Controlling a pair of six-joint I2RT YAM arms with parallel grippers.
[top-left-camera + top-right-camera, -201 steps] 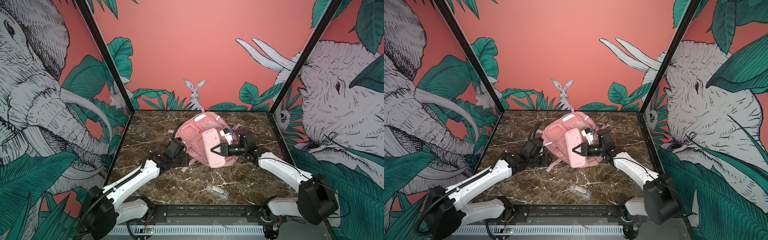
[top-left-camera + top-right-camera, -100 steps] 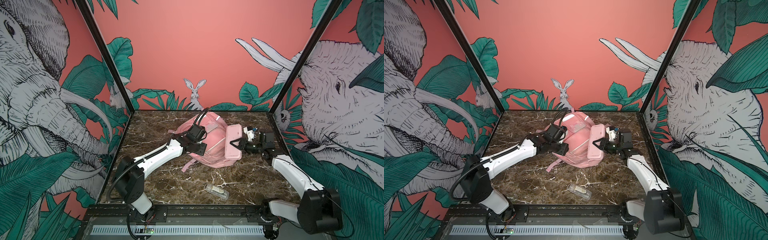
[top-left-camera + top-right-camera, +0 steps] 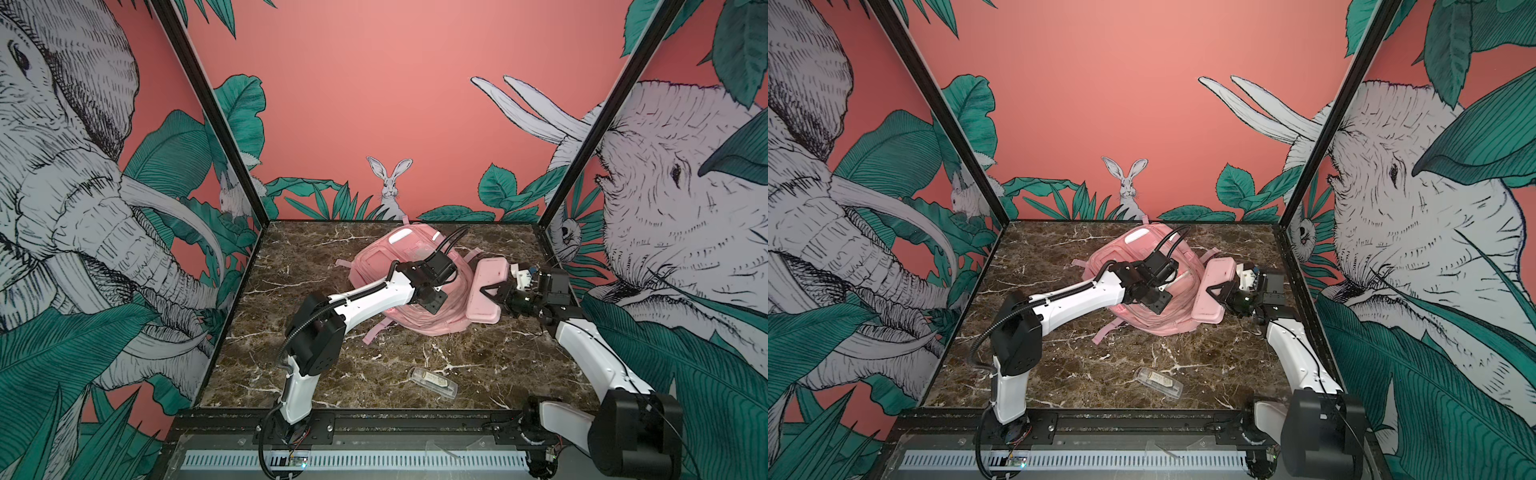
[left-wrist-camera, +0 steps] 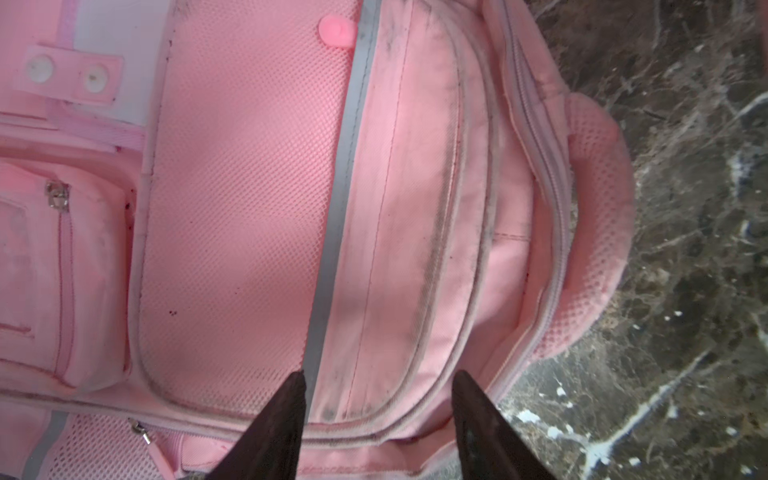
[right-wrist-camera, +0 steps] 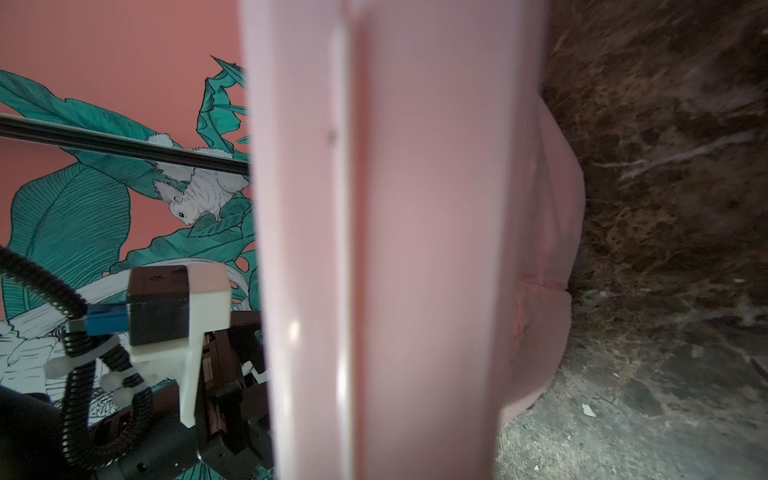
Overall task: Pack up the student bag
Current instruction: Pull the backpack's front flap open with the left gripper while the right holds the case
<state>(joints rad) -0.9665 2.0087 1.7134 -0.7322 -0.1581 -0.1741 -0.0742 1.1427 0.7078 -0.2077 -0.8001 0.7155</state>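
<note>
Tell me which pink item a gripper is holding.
The flat pencil pouch, clamped in the right gripper; the bulky student bag lies ungripped on the table under the open left gripper.

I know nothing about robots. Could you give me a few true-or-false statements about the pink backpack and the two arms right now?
1. The right end effector grips the flat pink pencil pouch. True.
2. The left end effector is clamped on a strap. False: its fingers stand apart over the front of the pink backpack, gripping nothing.
3. The pink pencil pouch is already inside the pink backpack. False: it is outside, held on edge beside it.
4. A small clear plastic case lies on the table near the front edge, apart from the pink backpack. True.
</note>
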